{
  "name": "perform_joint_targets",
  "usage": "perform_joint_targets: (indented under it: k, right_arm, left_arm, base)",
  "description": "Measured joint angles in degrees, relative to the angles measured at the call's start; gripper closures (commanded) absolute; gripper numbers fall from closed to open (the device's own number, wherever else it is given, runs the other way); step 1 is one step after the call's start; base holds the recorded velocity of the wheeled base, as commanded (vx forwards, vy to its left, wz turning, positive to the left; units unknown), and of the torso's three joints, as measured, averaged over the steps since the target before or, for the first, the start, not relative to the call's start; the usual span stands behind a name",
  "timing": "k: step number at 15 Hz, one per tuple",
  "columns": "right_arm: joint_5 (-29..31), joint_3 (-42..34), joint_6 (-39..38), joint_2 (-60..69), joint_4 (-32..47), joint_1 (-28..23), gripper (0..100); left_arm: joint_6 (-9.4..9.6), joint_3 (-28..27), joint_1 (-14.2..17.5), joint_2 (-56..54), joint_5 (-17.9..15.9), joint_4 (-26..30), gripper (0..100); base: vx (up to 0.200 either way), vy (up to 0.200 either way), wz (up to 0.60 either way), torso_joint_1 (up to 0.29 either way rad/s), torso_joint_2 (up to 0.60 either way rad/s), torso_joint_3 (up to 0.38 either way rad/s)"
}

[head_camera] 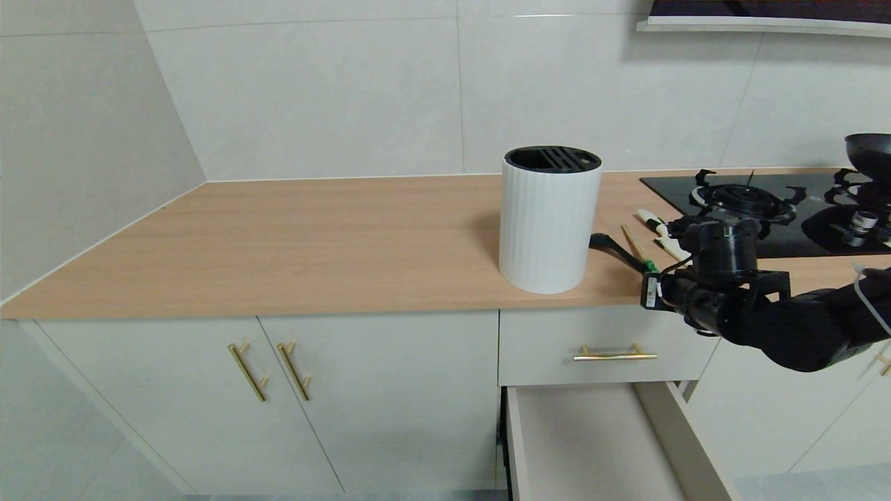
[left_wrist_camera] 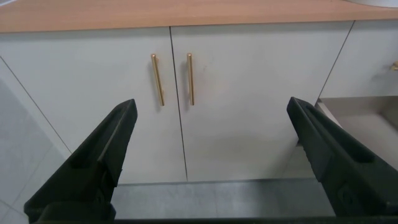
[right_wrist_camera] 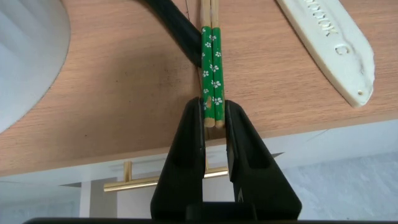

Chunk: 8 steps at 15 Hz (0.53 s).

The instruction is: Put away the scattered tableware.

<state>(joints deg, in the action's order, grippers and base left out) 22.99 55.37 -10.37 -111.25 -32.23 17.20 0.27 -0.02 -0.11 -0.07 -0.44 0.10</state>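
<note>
Chopsticks (right_wrist_camera: pixel 211 68) pinched at their green near end by the right gripper (right_wrist_camera: pixel 214 111).
They lie on the counter (head_camera: pixel 313 236) right of the white holder (head_camera: pixel 550 223), pointing from near edge to far; the left gripper (left_wrist_camera: pixel 211 112) hangs spread by the cupboard doors (left_wrist_camera: pixel 249 93).

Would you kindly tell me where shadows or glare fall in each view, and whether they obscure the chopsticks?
Head view: the white holder throws a soft shadow leftward on the countertop. Right wrist view: the chopsticks, pinched by the right gripper, are evenly lit, with no glare. Left wrist view: flat light on the cabinet doors beyond the open left gripper.
</note>
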Motion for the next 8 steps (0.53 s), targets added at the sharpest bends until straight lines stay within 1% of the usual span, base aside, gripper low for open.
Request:
perform_joint_targets:
  k: [4,8]
  right_arm:
    - [0.02,-0.46,0.0,1.55,0.38,0.02,100]
    - [-1.51,-3.06,0.06,7.69,2.51,0.29,100]
  left_arm:
    - [-0.02,0.0,0.01,0.0,0.0,0.0,0]
    - [0.0,0.02,0.0,0.0,0.01,0.0,0]
  base:
    - [0.0,0.0,0.0,0.0,0.0,0.0]
    - [0.0,0.0,0.0,0.0,0.0,0.0]
